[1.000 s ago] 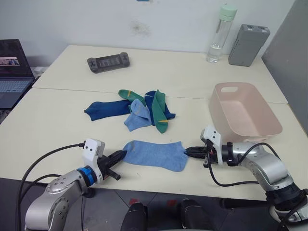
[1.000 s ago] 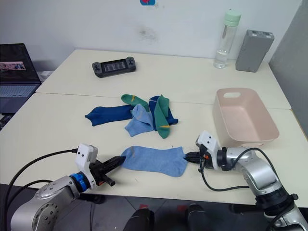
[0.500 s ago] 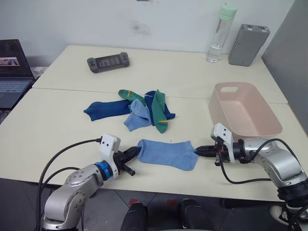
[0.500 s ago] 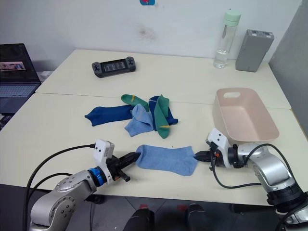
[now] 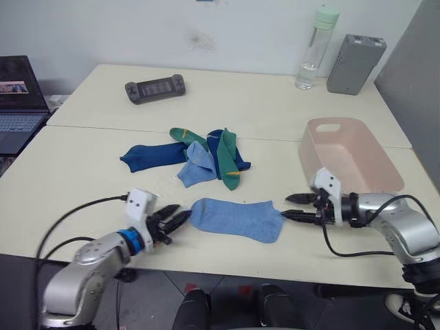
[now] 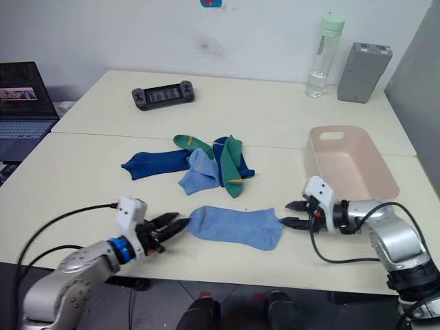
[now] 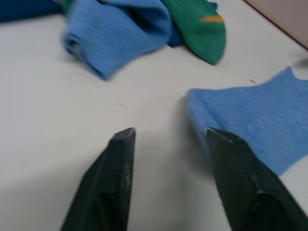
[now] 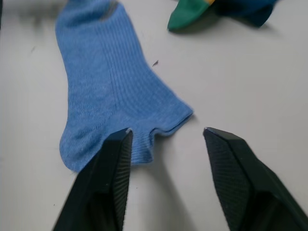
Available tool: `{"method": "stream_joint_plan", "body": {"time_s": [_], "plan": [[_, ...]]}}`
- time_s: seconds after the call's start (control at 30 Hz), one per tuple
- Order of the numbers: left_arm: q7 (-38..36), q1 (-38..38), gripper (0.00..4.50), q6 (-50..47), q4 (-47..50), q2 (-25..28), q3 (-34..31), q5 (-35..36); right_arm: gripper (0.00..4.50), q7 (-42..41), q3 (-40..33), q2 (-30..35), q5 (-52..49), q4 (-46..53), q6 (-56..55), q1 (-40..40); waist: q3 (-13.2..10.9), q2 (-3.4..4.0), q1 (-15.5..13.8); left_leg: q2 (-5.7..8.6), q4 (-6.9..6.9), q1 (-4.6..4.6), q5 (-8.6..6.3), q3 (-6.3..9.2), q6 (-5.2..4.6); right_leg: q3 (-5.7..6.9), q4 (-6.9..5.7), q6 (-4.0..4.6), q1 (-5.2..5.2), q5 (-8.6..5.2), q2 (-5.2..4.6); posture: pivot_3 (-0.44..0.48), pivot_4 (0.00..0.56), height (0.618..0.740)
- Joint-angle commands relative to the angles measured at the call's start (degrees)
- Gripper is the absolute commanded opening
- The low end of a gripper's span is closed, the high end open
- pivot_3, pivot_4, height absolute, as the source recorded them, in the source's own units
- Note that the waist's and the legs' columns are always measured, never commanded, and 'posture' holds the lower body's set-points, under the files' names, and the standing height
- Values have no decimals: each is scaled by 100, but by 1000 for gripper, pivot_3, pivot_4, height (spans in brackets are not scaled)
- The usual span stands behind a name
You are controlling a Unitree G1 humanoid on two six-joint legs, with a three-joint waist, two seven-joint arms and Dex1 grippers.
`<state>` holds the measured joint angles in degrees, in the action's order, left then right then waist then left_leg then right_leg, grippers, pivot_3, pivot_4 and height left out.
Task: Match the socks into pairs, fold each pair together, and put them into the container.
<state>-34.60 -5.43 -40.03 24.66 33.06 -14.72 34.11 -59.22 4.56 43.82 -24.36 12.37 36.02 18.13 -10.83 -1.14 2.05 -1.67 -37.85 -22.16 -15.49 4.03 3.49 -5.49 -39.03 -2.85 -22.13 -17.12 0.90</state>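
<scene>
One light blue sock [image 5: 235,218] lies flat near the table's front edge. My left gripper [image 5: 177,218] is open just off its left end, touching nothing. At the sock's right end my right gripper [image 5: 293,206] is open too, its fingertips either side of the cuff [image 8: 163,120]. In the left wrist view the sock's edge [image 7: 250,120] lies beside one finger [image 7: 226,154]. Behind it is a heap of socks [image 5: 206,155]: a second light blue one [image 5: 194,167], green ones [image 5: 225,158] and dark blue ones [image 5: 148,155]. The pink container [image 5: 350,159] stands at the right.
A black game controller [image 5: 155,89] lies at the back left, and a water bottle [image 5: 313,51] and grey ribbed box [image 5: 355,63] stand at the back right. A laptop [image 5: 17,103] sits on a side desk at the left. A seam [image 5: 103,128] runs between the two tabletops.
Both grippers were shut on the ends of the light blue sock and carried it a little to the right. Both have now opened and let it go, and it lies flat.
</scene>
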Motion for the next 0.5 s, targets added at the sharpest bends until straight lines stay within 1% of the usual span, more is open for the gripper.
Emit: {"method": "stream_joint_plan", "body": {"time_s": [0.03,0.07,0.1,0.2,0.23,0.27,0.3,0.33,0.37,0.5], "plan": [[-779,189,2819,750,76,368,-153,-6,2420,-91,16,-228,-198,472,-245,295,0,1,-1,0,0,0,0,-1,0,0,0,0,0,0,0,0,150,740],[-1020,280,2616,1065,-34,517,-13,-209,2086,-27,163,-346,-44,496,-420,354,0,1,-5,1,0,0,0,-1,0,0,0,0,1,0,1,0,150,740],[-1184,384,2497,1300,-145,584,136,-357,1995,17,317,-444,128,483,-605,387,0,0,-6,1,0,0,0,-1,1,0,1,0,1,0,0,0,150,740],[-1437,897,1571,1742,-465,513,659,-643,1069,144,850,-750,854,252,-1507,460,0,0,-26,3,1,0,0,-8,1,-2,4,0,0,0,-2,0,150,740],[-1517,1061,1302,1884,-569,484,925,-820,726,222,1000,-896,1022,162,-1695,470,0,1,-34,3,1,-5,0,-6,1,0,6,0,-2,0,-2,0,150,740],[-1592,1178,902,2008,-667,468,1148,-978,312,295,1097,-1018,1138,69,-1809,475,0,1,-35,5,0,-18,0,-6,1,0,8,1,-9,1,-3,0,150,740],[-1639,1292,628,2136,-790,431,1381,-1157,17,341,1200,-1122,1240,-25,-1906,460,0,1,-33,6,-2,-25,0,-5,1,0,8,6,-14,6,-4,0,150,740],[-1656,1382,274,2241,-913,380,1569,-1305,0,380,1291,-1202,1362,-128,-2021,446,0,1,-27,6,-3,-29,0,-5,1,1,8,23,-17,16,-5,0,150,740],[-1645,1463,12,2324,-1054,323,1753,-1458,0,431,1379,-1257,1516,-260,-2169,431,0,1,-24,6,-3,-32,0,-5,1,0,8,24,-20,16,-5,0,150,740],[-1559,1660,12,2620,-1705,147,2150,-1936,0,490,1527,-1306,1897,-771,-2581,387,0,1,-21,3,-1,-31,0,4,1,9,4,26,-21,16,-3,0,150,740]]}}
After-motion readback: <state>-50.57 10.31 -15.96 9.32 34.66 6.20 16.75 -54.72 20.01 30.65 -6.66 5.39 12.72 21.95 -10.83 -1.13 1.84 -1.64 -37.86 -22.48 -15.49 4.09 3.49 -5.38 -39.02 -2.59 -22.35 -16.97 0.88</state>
